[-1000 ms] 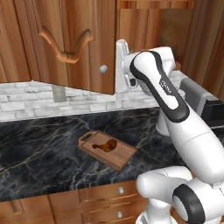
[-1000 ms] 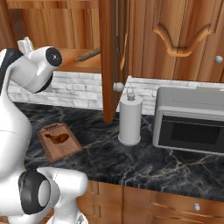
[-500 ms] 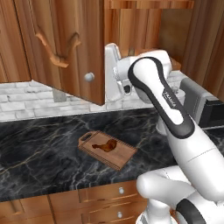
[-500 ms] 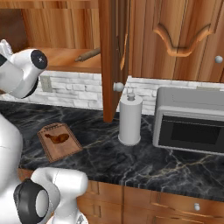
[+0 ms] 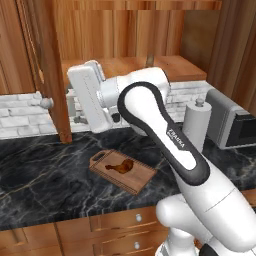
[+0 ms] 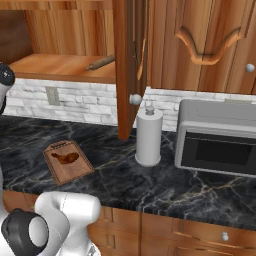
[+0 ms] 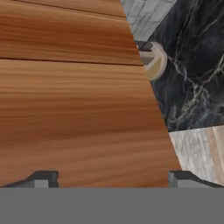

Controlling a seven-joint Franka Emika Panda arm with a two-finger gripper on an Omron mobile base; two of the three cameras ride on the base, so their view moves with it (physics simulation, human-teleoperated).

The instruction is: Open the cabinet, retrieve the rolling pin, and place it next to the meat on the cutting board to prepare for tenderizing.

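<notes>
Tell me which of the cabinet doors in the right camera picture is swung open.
The left door, standing edge-on over the counter, its knob by the paper towel roll. The right door sits shut.

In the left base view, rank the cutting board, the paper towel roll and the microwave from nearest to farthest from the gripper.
Measured from the gripper, at the open cabinet door:
1. Cutting board, just below and to the right on the counter, carrying the meat.
2. Paper towel roll, farther right, behind the arm.
3. Microwave, at the far right edge.
</notes>
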